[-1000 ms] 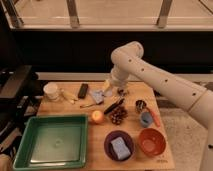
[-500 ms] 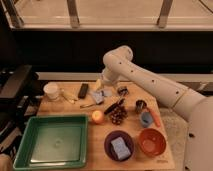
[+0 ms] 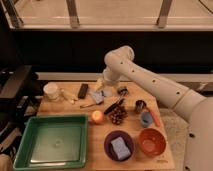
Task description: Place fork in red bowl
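The red bowl [image 3: 151, 142] stands empty at the front right of the wooden table. The fork [image 3: 87, 105], a thin dark utensil, lies flat near the table's middle, just left of a blue cloth-like item [image 3: 98, 97]. My gripper [image 3: 102, 89] hangs at the end of the white arm over the back middle of the table. It is well above the blue item, a little behind and to the right of the fork.
A purple bowl [image 3: 119, 146] holding a blue sponge sits left of the red bowl. A green tray [image 3: 52, 140] fills the front left. A white cup [image 3: 51, 91], pale utensil [image 3: 68, 96], black block [image 3: 83, 90], black-handled tool [image 3: 114, 106], orange [image 3: 97, 117], pine cone [image 3: 118, 116] and small cups [image 3: 144, 118] crowd the middle.
The arm has swung left and down, carrying the gripper from the table's back middle-right to above the blue item near the fork. The objects have not moved.
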{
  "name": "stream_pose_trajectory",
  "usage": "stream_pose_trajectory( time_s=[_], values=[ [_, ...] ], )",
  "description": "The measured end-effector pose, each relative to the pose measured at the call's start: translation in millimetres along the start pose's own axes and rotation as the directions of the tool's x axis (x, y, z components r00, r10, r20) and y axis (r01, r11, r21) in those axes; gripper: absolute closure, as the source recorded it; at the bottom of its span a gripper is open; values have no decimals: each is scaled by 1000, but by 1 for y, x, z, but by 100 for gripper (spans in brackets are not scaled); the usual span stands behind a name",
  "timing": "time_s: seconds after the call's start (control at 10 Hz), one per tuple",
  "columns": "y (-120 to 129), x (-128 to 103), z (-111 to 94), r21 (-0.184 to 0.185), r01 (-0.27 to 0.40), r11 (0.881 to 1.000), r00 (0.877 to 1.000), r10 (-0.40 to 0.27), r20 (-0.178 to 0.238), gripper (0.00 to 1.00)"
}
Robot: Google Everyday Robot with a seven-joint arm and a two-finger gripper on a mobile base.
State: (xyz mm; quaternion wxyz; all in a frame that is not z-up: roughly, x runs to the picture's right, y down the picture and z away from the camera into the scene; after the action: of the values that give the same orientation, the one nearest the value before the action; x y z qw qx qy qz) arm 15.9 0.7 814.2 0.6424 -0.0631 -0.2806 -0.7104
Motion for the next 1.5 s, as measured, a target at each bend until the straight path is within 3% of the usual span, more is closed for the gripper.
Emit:
stream_pose_trajectory(
  time_s=[0.4, 0.9, 1.5],
  values=[
    [2, 15, 56, 68, 12, 998, 1000, -13, 15, 26],
    [33, 6, 115, 72, -37, 997, 995, 30, 94, 26],
    [28, 0, 143, 157, -70, 985, 988, 47, 145, 26]
  ],
)
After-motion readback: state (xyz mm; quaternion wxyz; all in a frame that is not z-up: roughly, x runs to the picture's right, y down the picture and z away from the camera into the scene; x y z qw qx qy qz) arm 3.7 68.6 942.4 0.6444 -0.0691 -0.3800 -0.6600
